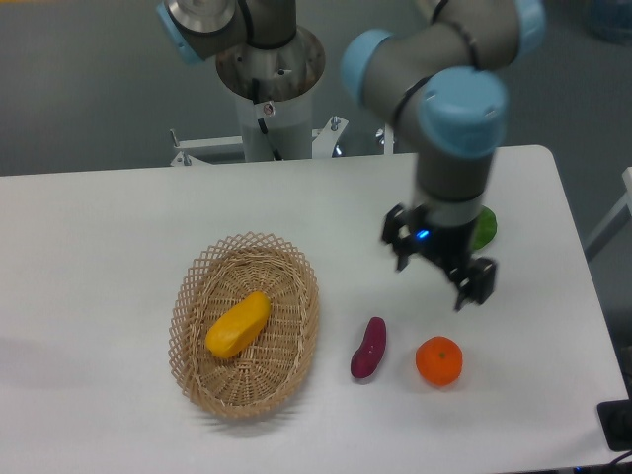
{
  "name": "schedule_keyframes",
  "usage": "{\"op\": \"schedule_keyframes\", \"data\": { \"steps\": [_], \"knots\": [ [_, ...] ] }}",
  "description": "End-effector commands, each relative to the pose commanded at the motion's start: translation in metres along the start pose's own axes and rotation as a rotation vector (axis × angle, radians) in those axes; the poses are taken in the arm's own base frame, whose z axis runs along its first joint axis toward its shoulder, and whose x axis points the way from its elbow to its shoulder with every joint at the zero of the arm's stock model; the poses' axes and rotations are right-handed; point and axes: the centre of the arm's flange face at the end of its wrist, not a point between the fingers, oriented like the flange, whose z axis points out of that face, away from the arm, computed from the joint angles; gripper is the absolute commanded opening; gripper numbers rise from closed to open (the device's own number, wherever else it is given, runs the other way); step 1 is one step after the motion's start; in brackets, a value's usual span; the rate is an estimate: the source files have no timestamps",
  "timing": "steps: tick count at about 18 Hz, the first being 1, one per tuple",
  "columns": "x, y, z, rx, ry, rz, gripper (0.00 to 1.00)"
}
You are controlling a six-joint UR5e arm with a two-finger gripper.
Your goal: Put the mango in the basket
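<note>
Inside the large oval tan wicker basket (296,326) lies the smooth, elongated yellow-orange mango (238,325), seemingly light, slippery, best gripped mid-length; hand (440,261) wide, empty.

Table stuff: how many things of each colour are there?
Yellow: 1, mango
Tan: 1, basket
Purple: 1, purple piece
Orange: 1, orange
Green: 1, leafy vegetable, mostly hidden by the gripper
Total: 5
</note>
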Motion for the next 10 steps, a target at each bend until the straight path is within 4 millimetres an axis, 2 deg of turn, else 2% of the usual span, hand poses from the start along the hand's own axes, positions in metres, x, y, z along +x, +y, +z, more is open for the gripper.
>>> {"op": "schedule_keyframes", "data": {
  "steps": [4, 10],
  "knots": [
    [-0.002, 0.018, -0.001, -0.004, 0.011, 0.018, 1.00],
    [-0.002, 0.019, -0.003, -0.003, 0.008, 0.018, 1.00]
  ]
}}
